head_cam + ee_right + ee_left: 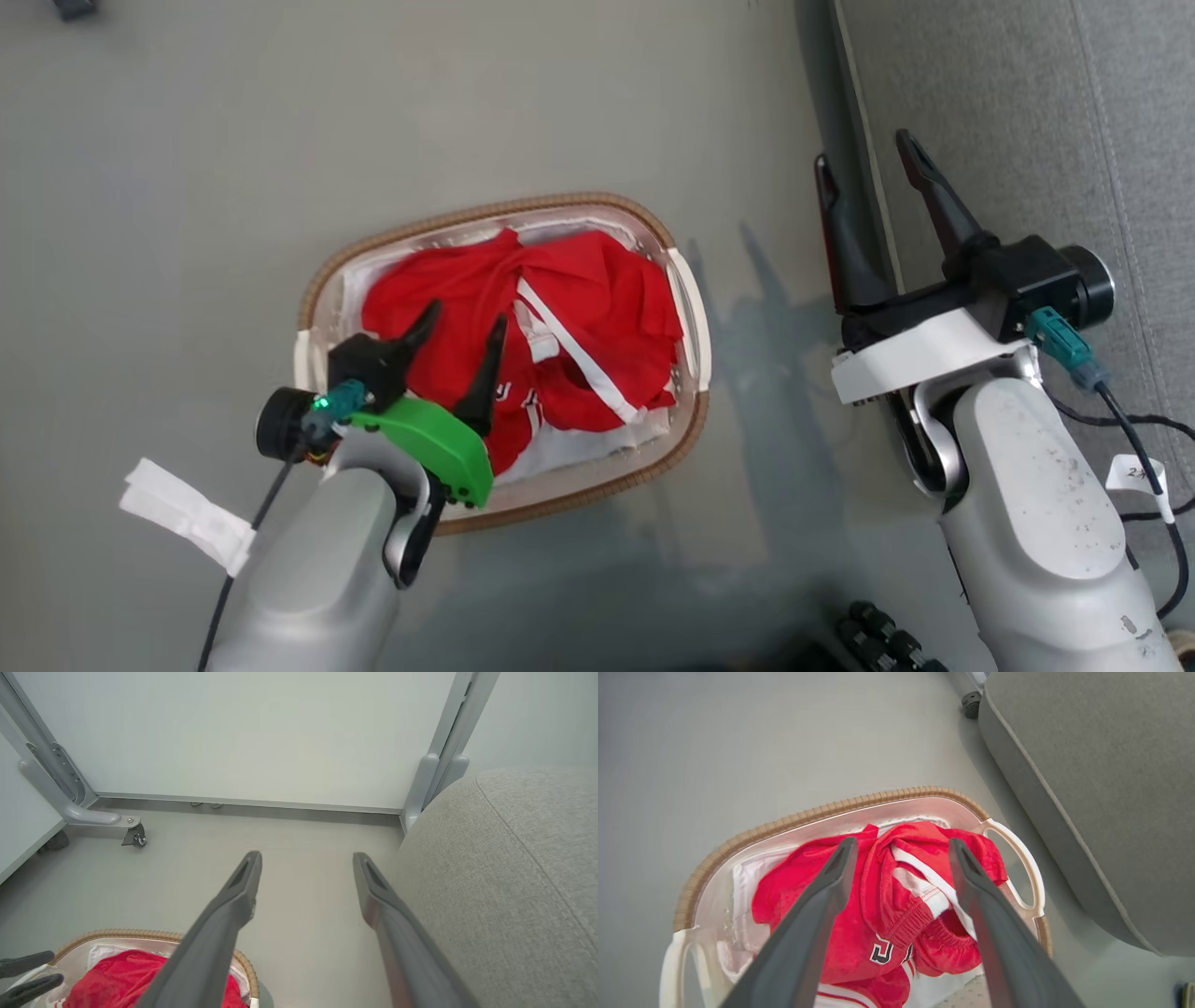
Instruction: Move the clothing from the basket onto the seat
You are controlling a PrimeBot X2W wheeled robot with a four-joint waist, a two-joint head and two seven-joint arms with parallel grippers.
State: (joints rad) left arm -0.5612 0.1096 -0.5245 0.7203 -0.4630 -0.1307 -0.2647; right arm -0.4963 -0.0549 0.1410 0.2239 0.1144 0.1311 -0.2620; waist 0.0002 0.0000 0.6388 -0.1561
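Note:
The basket [597,207] [794,819] [140,934] sits on the grey floor, its white liner under a heap of red clothing [597,289] [859,924] [117,975]. On the heap's near side lies the jersey [878,952] with black lettering. The shorts [924,858] with a white stripe [583,359] lie toward the right. My left gripper [465,323] [901,844] hovers open above the heap's left half, nothing between its fingers. At the seat's edge, right of the basket, my right gripper [864,154] [306,856] stands open and empty. The grey seat [1027,140] [1101,788] [504,882] is on the right.
A wheeled grey frame [84,812] and a pale wall panel [261,732] stand beyond the basket. A caster [971,704] sits by the seat's far corner. Dark knobbed parts [882,635] show at the bottom edge, and black cables [1144,448] trail beside my right forearm.

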